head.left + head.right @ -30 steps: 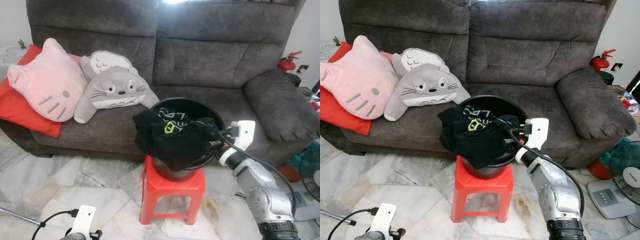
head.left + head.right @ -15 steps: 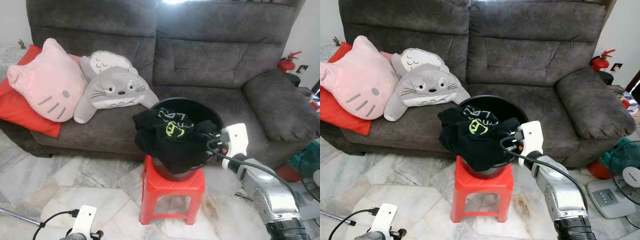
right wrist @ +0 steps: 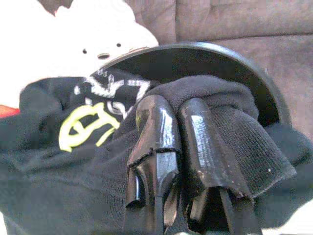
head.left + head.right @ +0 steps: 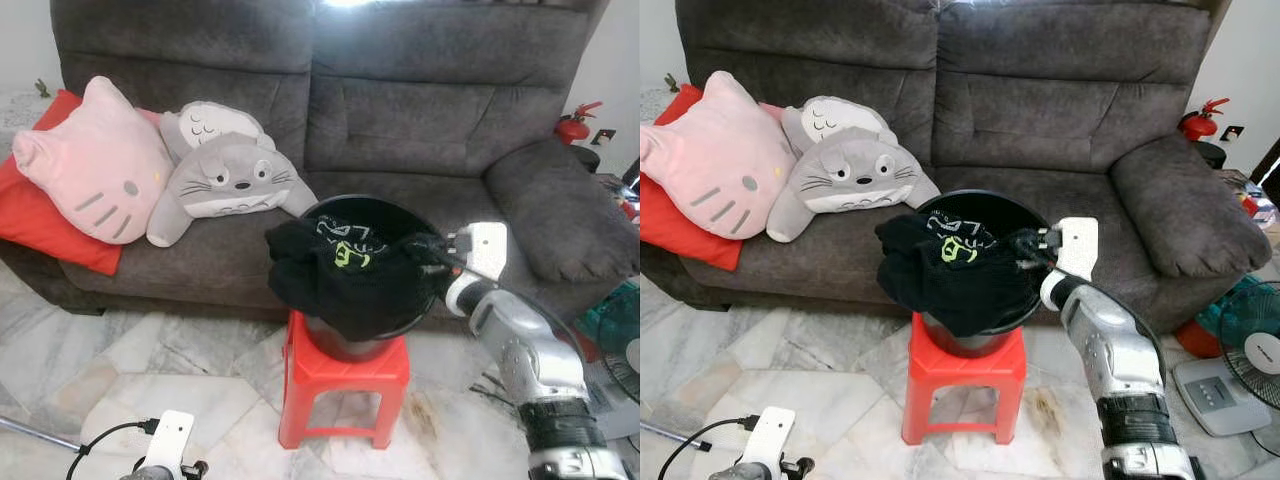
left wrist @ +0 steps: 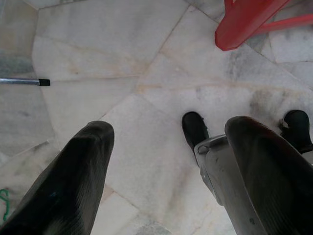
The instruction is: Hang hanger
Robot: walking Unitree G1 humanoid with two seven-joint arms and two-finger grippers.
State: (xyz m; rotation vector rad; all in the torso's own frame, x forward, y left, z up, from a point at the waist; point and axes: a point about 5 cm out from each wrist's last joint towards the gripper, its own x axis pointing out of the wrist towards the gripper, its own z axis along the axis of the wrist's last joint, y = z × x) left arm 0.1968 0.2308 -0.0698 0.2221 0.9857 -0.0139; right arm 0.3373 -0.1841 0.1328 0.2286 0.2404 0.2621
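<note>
A black garment with a yellow-green print lies bunched over the front rim of a black bucket. The bucket stands on a red plastic stool in front of the sofa. My right gripper is at the bucket's right rim, its fingers pressed together into a fold of the black cloth. My left gripper hangs low over the marble floor with its two fingers wide apart and nothing between them.
A grey sofa stands behind the stool, with a pink cat cushion, a grey plush and a red cushion. A fan and a red fire extinguisher are on the right. A metal pole lies on the floor at left.
My right wrist shifted and turned a little at the bucket's right rim. The garment has barely shifted. The left arm has not moved.
</note>
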